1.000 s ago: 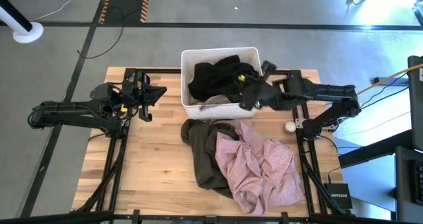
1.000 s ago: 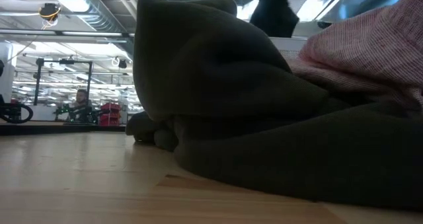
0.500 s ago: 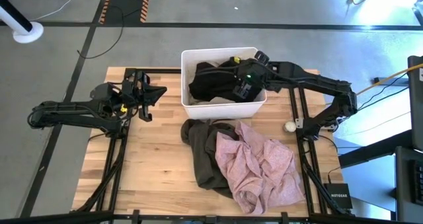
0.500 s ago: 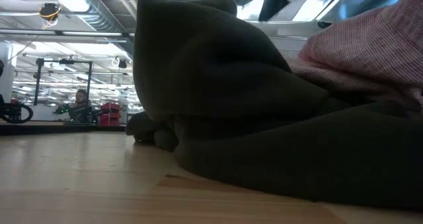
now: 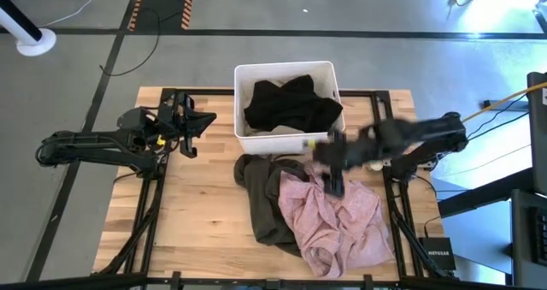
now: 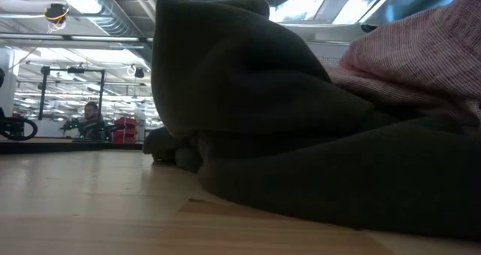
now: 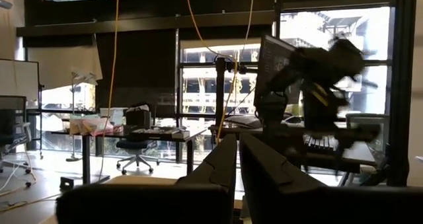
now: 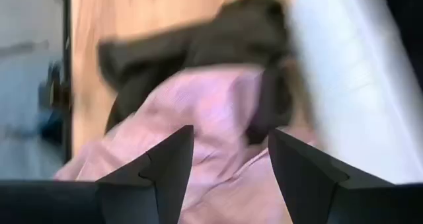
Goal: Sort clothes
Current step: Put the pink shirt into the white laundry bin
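Note:
A black garment (image 5: 291, 106) lies in the white bin (image 5: 242, 76) at the table's far middle. In front of the bin, a large olive-brown garment (image 5: 261, 200) rests on the table, with a light pink one (image 5: 342, 221) heaped on its right part. My right gripper (image 5: 335, 180) hovers blurred over the pink garment's far edge. It is open and tipped downward, with pink cloth (image 8: 218, 112) showing beyond its fingers (image 8: 165, 164). My left gripper (image 5: 198, 123) waits shut at the table's far left, raised. The low view shows the olive-brown garment (image 6: 263, 127) and the pink garment (image 6: 421, 59).
The bin's near wall (image 8: 344, 72) stands close beside my right gripper. A small white ball (image 5: 374, 163) lies at the table's right edge. Bare wood (image 5: 188, 213) stretches left of the garments.
My right gripper has gone from the bin's right rim across the bin, then swung toward the table's near edge and tipped downward over the pink garment. The black garment still lies in the bin. The dark shape at the top of the low view is gone.

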You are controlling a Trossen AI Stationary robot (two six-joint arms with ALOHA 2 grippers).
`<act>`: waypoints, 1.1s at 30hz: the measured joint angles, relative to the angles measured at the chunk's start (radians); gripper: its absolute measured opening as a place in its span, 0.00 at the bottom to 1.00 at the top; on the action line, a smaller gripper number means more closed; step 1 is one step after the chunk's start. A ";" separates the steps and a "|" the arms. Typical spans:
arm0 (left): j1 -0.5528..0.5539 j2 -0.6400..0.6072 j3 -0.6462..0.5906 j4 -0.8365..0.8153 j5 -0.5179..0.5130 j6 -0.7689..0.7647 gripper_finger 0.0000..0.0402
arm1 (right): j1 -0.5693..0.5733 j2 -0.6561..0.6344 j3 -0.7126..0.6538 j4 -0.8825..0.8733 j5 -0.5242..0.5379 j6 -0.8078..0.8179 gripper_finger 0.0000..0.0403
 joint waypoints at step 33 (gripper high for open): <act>0.000 0.000 0.000 -0.046 0.001 -0.066 0.04 | 0.424 0.326 -0.261 0.386 -0.016 0.237 0.53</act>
